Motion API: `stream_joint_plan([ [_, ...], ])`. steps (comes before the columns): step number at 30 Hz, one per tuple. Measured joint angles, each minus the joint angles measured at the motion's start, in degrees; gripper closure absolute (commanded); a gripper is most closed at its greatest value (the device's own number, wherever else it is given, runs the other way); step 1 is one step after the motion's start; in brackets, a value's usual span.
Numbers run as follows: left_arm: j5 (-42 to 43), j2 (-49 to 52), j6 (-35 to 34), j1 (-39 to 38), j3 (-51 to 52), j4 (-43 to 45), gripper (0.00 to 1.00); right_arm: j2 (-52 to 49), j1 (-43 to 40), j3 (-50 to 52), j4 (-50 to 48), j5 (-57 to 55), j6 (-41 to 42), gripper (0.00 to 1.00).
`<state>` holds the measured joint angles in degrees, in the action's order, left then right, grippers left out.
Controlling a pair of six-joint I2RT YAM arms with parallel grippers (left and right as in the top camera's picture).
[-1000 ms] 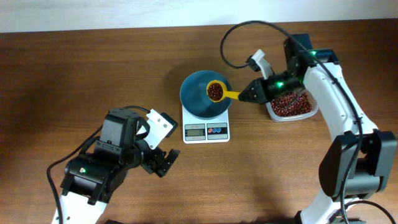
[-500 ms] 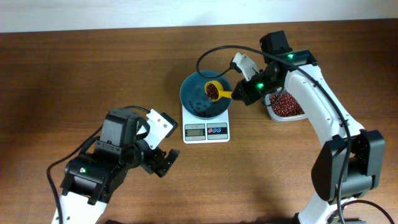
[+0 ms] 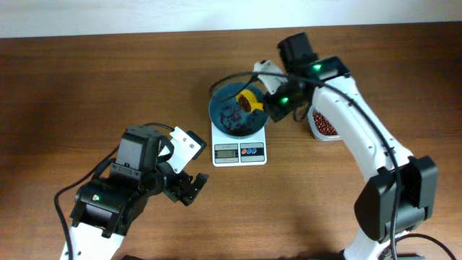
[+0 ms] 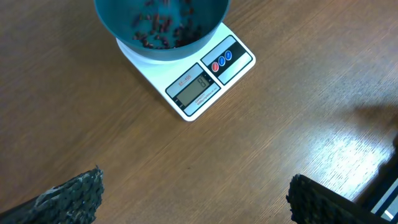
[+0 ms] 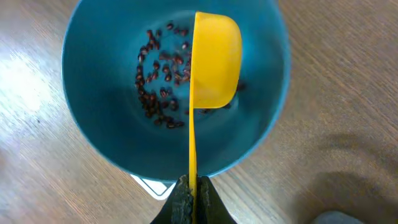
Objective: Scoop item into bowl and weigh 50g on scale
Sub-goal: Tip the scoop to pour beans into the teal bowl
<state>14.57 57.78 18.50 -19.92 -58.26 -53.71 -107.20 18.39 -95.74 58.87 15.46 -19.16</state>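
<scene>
Pinched between the pressed-together fingers of the right hand [image 5: 191, 194] is the end of the thin handle of a yellow plastic scoop [image 5: 214, 59]. The scoop is turned on its side above the round deep teal-blue bowl [image 5: 87, 127]. Some beans are still left in it. The left hand [image 3: 188, 188] is spread wide, holds nothing, and hangs over the brown wooden tabletop [image 3: 86, 87], well apart from the bowl.

The small dark red-brown beans [image 5: 160, 90] are found in three places. Some are in the scoop, a thin scatter lies on the bottom of the bowl, and a heap is seen in the clear plastic tub [image 3: 326, 127] just beside the right arm. The bowl stands on the flat white square kitchen scale [image 4: 199, 87]. Its display seems to read 9.

The beans are judged to be hard, light and smooth, so they will probably roll and bounce. They are better moved by scoop than by fingers. The scoop looks stiff and light, and its handle end is the natural place to be held.

Counted are one bowl, one scale with three round buttons, one scoop, one tub and two hands. The beans are too many to be counted.
</scene>
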Motion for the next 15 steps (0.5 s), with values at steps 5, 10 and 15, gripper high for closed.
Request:
stream_joint_plan([
  [5, 0.0, 0.0, 0.0, 0.0, 0.0, 0.0, 0.01, 2.0, 2.8, 0.0, -0.1, -6.6, 1.3, 0.96],
  [10, 0.0, 0.0, 0.0, 0.0, 0.0, 0.0, 0.01, 3.0, 3.1, 0.0, 0.0, -10.2, 2.4, 0.96],
  [15, 0.0, 0.0, 0.0, 0.0, 0.0, 0.0, 0.01, 3.9, 4.7, 0.0, 0.3, -12.0, 2.7, 0.96],
])
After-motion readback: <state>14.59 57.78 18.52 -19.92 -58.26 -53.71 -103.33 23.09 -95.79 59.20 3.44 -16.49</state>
